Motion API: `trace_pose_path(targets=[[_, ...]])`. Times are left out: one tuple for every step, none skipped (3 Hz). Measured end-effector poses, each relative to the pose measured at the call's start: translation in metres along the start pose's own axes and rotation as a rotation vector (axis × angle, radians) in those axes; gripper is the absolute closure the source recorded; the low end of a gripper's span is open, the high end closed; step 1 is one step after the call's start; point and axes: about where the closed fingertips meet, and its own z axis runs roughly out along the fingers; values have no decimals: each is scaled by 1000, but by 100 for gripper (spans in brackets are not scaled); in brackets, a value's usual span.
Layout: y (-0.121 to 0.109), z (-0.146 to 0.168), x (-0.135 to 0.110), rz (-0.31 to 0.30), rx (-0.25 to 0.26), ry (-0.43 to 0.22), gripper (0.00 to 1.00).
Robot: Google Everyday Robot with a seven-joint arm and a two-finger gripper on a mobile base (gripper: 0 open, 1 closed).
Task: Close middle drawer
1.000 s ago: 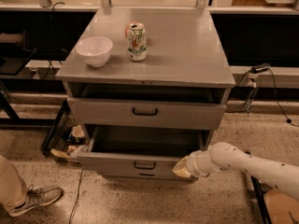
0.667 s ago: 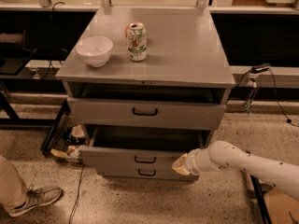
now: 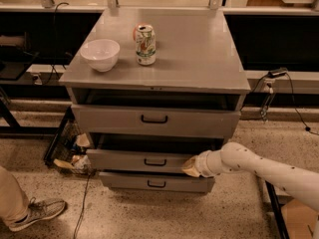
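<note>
End effector (image 3: 191,166) low, perhaps touching middle drawer (image 3: 124,160)

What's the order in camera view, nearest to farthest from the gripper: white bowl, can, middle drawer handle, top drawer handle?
The gripper is at the right end of the middle drawer front.
1. middle drawer handle, just left
2. top drawer handle, up-left
3. can, on the cabinet top
4. white bowl, top's left

Jaws at the right end of the middle drawer (image 3: 134,159); bowl (image 3: 99,54) left of can (image 3: 145,45) atop cabinet (image 3: 199,59)
</note>
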Motion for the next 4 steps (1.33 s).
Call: trace_pose_path(targets=[[-23,7,-10,-10,17,-21,100],[-35,9,-14,-14,27,-31,100],[-47,5,-17,-14,14,-73,100],[-21,-49,-13,-69,-30,-203,100]])
